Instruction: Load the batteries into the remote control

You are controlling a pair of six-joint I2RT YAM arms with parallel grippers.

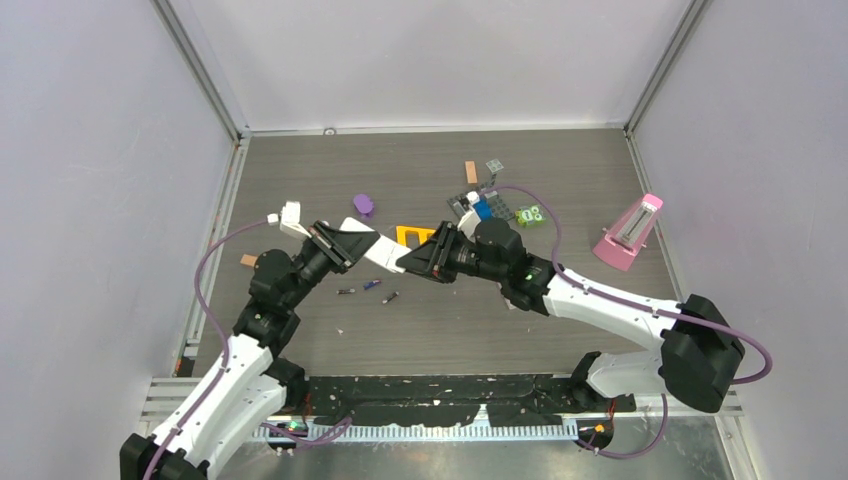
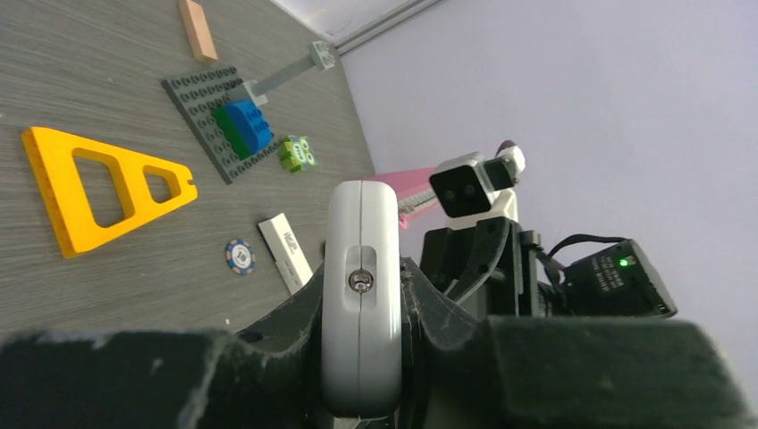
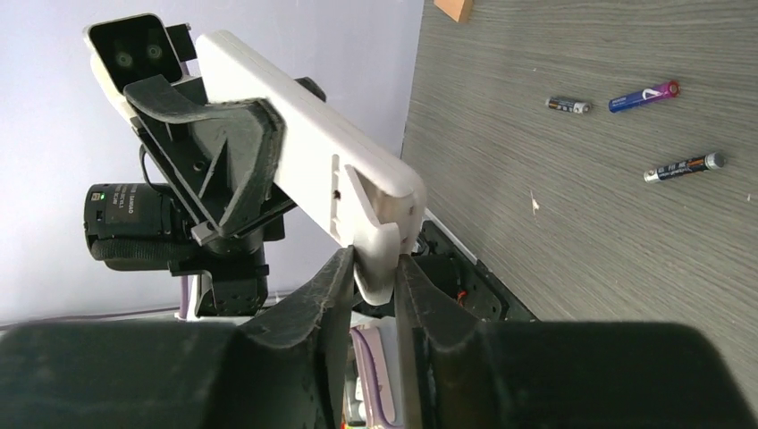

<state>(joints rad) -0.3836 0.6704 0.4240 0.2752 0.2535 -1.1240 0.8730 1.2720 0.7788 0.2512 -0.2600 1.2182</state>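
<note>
Left jaws clamped remote (image 1: 378, 255); right jaws pinched its end (cover, prob.). Next needed: pry it off; batteries (image 3: 644, 96) lay loose.

batteries (image 3: 644, 96): three are lying loose
remote control (image 2: 360, 223): one is showing
wooden blocks (image 1: 470, 172): two are lying flat
yellow triangle (image 2: 49, 179): one is lying flat

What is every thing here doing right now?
remote control, held up off the table.
left gripper, shut on the remote control.
battery cover, partly lifted at the remote control's end.
right gripper, closed on the battery cover.
batteries, three lying loose on the table, none loaded.
</note>
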